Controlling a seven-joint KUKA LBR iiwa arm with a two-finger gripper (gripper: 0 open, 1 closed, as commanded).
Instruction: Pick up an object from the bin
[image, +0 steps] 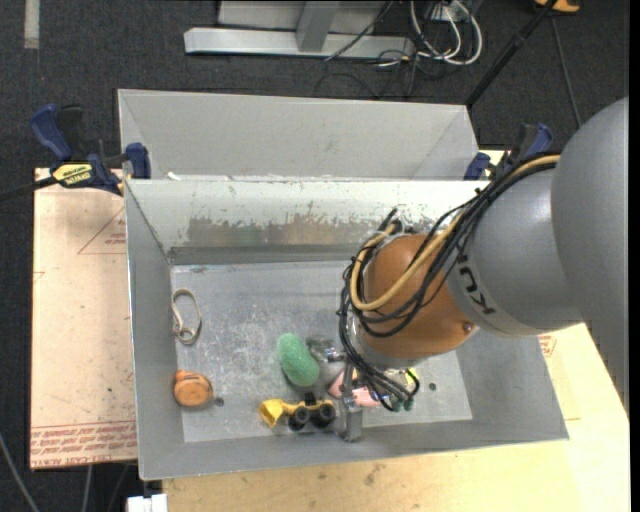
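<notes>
Tool (350, 424) beside yellow-and-black toy (291, 412), long axis left-right

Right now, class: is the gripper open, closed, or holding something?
Gripper: cannot be told. It sits low beside a yellow-and-black toy and a green lump.

Bright, even light falls from above. The bin (300, 140) is palest on its back wall, without hard glare; its left wall is darker and its floor gives a dull, patchy sheen. The arm (570, 230) carries a soft highlight on its grey shell. The carpet (120, 40) behind the bin is dark.
</notes>
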